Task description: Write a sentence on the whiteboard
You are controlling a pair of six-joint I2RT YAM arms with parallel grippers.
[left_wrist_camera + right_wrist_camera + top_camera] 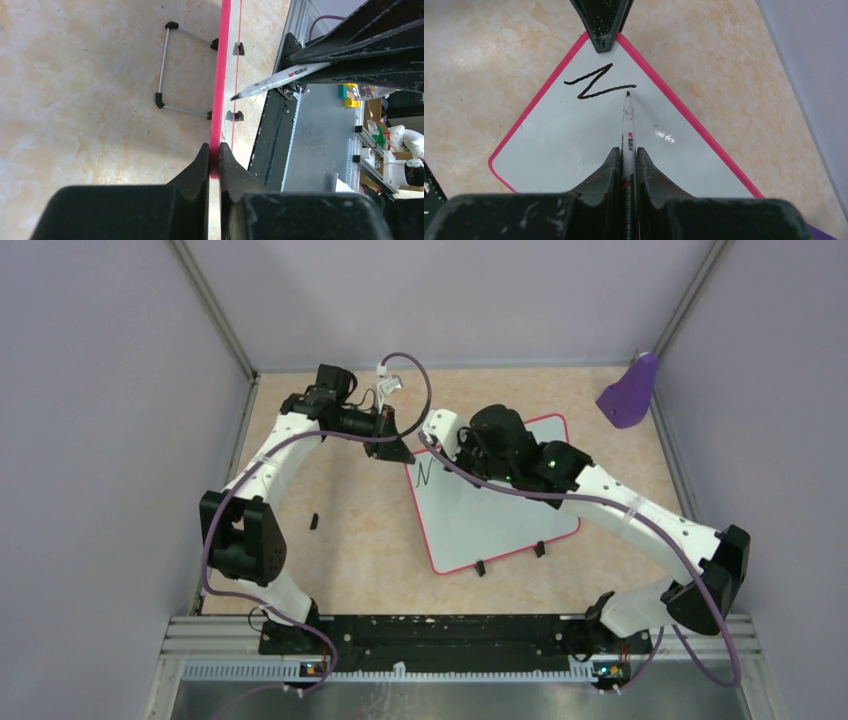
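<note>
Top external view is showing the left gripper [402, 451] reaching in from the left over the tan marbled table [350, 540]. Its wrist camera is showing its black fingers [197, 167] pressing together on the thin red-pink rim of the rectangular glossy white whiteboard [221, 75] at the far left corner, likely pinning the board so it is not sliding under the writing. The whiteboard is propped up at a tilt near the middle of the table, turned at an angle, with its two small black clip feet [480, 567] pointing toward the arm bases. Just right of the pinched corner a dark handwritten letter N [596, 82] is sitting alone, so the sentence is only beginning. The white marker pen [628, 120] is holding its tip just off the board, near the end of the N's last stroke. The right gripper [626, 152] is clamping the pen's barrel, steadying it for writing. A purple curved object [630, 390] is lying well apart at the far right.
</note>
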